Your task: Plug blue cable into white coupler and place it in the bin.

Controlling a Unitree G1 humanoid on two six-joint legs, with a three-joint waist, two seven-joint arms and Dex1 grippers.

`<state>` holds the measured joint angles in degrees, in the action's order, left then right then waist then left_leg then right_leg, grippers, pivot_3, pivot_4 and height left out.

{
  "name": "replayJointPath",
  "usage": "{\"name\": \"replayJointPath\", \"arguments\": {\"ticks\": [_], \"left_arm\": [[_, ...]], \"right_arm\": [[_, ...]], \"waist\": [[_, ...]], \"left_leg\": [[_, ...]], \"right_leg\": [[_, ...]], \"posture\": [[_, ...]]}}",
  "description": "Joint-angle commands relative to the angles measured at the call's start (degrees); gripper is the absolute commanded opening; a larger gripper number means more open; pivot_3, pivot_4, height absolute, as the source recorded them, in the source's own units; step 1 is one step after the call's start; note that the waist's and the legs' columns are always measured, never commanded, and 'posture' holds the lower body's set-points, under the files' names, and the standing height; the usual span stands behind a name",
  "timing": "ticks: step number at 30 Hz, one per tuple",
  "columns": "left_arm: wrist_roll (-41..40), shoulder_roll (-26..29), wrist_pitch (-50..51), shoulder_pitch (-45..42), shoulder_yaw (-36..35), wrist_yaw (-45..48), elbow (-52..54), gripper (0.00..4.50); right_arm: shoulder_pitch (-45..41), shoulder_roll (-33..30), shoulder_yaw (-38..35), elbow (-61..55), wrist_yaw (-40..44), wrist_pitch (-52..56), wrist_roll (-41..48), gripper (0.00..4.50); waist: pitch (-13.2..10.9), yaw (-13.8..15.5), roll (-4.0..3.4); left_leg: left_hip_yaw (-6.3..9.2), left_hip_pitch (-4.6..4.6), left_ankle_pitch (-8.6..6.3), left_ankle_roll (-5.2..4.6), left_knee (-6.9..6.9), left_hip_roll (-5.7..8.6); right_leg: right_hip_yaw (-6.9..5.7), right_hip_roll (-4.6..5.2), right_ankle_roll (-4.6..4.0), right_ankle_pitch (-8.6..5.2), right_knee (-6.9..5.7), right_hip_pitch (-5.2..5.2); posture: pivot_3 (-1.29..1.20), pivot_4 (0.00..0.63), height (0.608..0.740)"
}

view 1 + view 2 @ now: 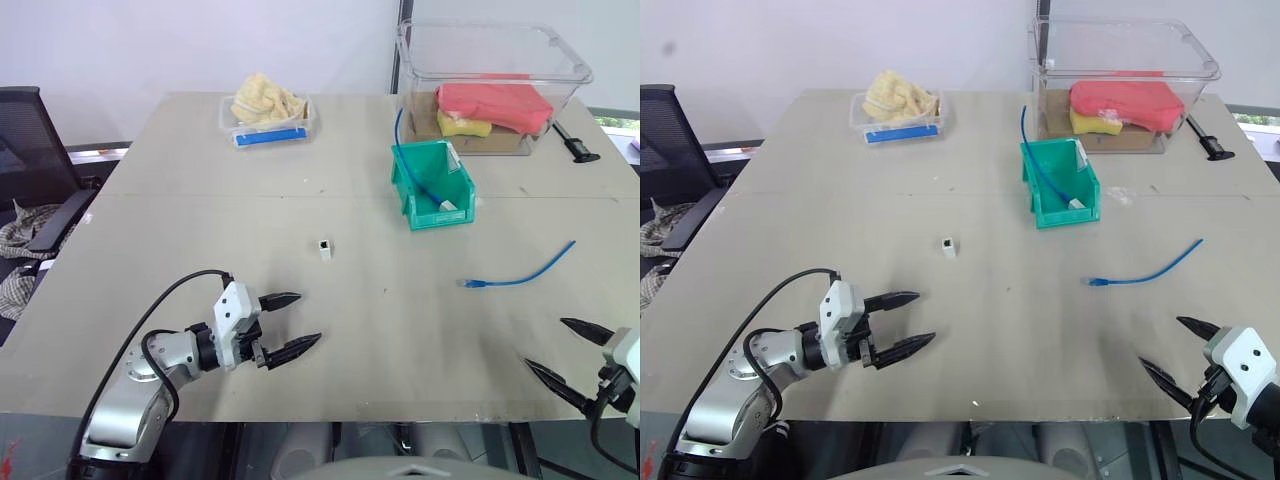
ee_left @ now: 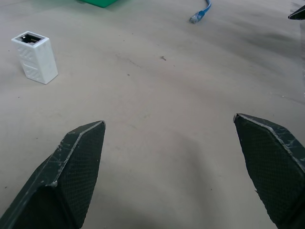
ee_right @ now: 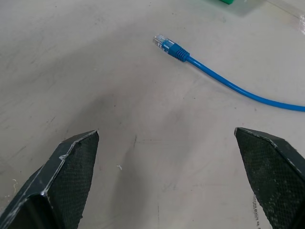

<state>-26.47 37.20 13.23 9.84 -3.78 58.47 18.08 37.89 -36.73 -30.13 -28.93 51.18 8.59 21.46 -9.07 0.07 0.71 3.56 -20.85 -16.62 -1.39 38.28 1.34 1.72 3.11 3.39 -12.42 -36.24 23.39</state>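
— Nearest to the camera are the two tools: the left tool [image 1: 288,323] and the right tool [image 1: 1170,347], both low over the near edge of the table [image 1: 180,220]. What do they have hold of?

— Nothing. Each one's fingers are spread wide with only bare table between them.

— So how far along is the job?

— It looks barely begun. The blue cable [image 1: 520,271] lies loose on the table, nearer the camera than the green bin [image 1: 432,184] and off to its right, its clear plug pointing toward the middle of the table. The white coupler [image 1: 325,248] stands by itself, nearer than the bin and to its left, well apart from the cable.

— Is anything in the bin?

— Another blue cable with a white piece at its end already lies in there, one end sticking up over the back wall. The loose cable is not plugged in.

— What is left, then?

— By the look of it, everything: picking up cable and coupler, joining them, and dropping the pair into the bin.
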Motion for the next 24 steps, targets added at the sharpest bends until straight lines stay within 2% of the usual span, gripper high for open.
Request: {"name": "replayJointPath", "arguments": {"ticks": [1,4,8,10,13,16,20,24], "left_arm": [[-3.7,-1.0,3.6,-2.3,-0.6,-2.6,3.1,4.41],[-12.1,-4.2,14.5,-7.1,-1.2,-9.6,6.7,4.41],[-14.0,-3.5,18.6,-8.5,-1.2,-11.0,8.5,4.41],[-13.7,-2.6,18.7,-9.0,-0.9,-10.1,8.7,4.41],[-6.1,1.9,8.9,-8.5,2.8,-1.4,7.8,4.41],[-3.9,2.9,4.1,-8.9,4.4,2.4,6.3,4.41],[-2.7,2.5,2.2,-10.1,5.7,4.0,4.7,4.50],[-2.1,2.0,2.4,-9.7,7.2,3.3,6.9,4.50]], "right_arm": [[-0.7,-0.4,-1.6,0.2,-1.2,-1.9,-2.0,4.50],[-3.2,-2.0,0.0,0.5,-3.4,0.0,-4.9,4.50],[-5.9,-2.5,-0.2,0.5,-2.5,2.1,-2.3,4.50],[-6.9,-3.6,0.1,0.4,-1.9,3.5,-1.8,4.50],[-9.8,-7.1,1.6,1.1,0.8,3.2,-2.4,4.50],[-13.7,-12.0,4.3,3.3,5.1,5.4,-1.1,4.50],[-21.8,-16.6,9.7,6.6,7.7,8.9,-0.8,2.63],[-30.5,-19.5,17.4,11.1,9.2,11.7,-3.3,2.63]], "waist": [[0.0,0.0,0.00],[0.0,0.6,0.00],[0.0,0.5,-0.06],[0.0,0.5,-0.10],[0.0,0.5,-0.10],[0.0,0.5,-0.09],[0.0,0.6,-0.06],[-0.1,0.5,-0.06]], "left_leg": [[0.00,0.00,0.00,0.00,0.00,0.00],[0.01,-0.02,0.00,-0.01,0.06,0.01],[0.00,0.03,0.00,0.00,0.07,0.02],[0.01,0.04,0.00,0.00,0.01,0.01],[0.01,0.01,0.00,0.00,-0.02,0.01],[-0.16,0.02,0.00,-0.01,0.00,0.03],[-0.14,-0.01,-0.01,-0.04,0.04,0.03],[-0.10,-0.03,-0.02,-0.05,0.03,0.03]], "right_leg": [[0.00,0.00,0.00,0.00,0.00,0.00],[-0.02,0.01,0.11,-0.05,-0.01,0.00],[0.00,-0.02,0.09,0.10,-0.04,-0.02],[0.00,-0.09,0.09,0.15,-0.05,-0.01],[-0.01,-0.11,-0.08,0.05,0.02,0.00],[0.10,-0.09,-0.09,0.05,0.08,-0.01],[0.08,-0.08,-0.09,0.06,0.15,-0.03],[0.04,-0.08,-0.07,0.09,0.16,-0.02]], "posture": [[0.00,0.150,0.739],[0.00,0.150,0.739],[0.00,0.150,0.739],[0.00,0.150,0.739],[0.00,0.150,0.739],[0.00,0.150,0.739],[0.00,0.150,0.739],[0.00,0.150,0.739]]}}
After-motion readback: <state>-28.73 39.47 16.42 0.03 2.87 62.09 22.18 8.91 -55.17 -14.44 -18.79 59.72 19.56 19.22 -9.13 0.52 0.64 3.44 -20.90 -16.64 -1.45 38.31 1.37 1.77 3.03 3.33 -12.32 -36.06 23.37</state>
